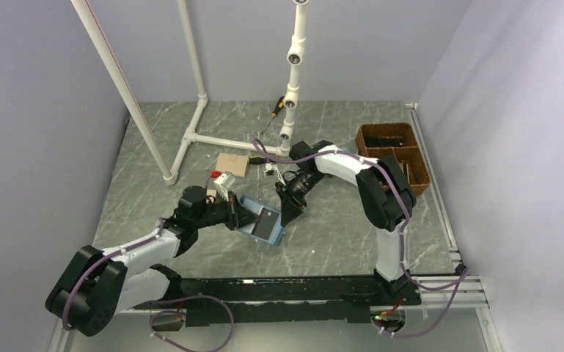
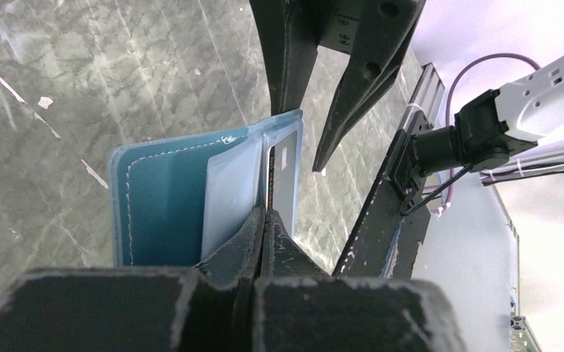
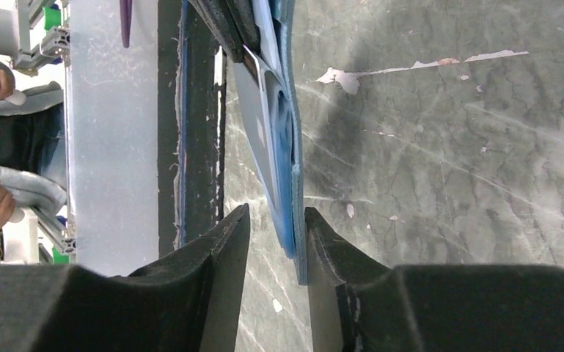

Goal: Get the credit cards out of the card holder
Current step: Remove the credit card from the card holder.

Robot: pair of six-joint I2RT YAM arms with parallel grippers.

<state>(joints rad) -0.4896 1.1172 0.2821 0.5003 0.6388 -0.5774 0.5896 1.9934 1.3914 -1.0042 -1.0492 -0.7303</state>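
Top view, lower edge first: both arm bases sit on a black rail point(image 1: 279, 290) along the bottom of the frame. The left arm runs up from the lower left. The left gripper point(image 1: 246, 218) is just left of centre, clenched on the near edge of the card holder point(image 1: 252, 203).

The card holder is held open at frame centre above the grey marbled table point(image 1: 337, 235), with a dark card point(image 1: 268, 222) showing on its right half.

Left wrist view: the inside of the holder is medium teal-blue with pale stitching along the border. A clear pocket point(image 2: 231, 191) covers the middle. The dark grey card stands in the slot at the right of it and carries a small pale patch. The left fingertips meet at lower centre, at the card's left edge. I cannot tell whether the card itself is pinched.

The right gripper point(image 1: 291, 213) is just right of the holder. Right wrist view: its fingers point(image 3: 229, 249) are apart and released. The holder's far edge stands between them, against the finger on the right of the frame and with a gap to the other.

Further up the top view:
- a tan cardboard piece point(image 1: 232, 163) above the holder
- a white pipe frame point(image 1: 198, 95) behind it
- a brown basket point(image 1: 394, 150) at upper right
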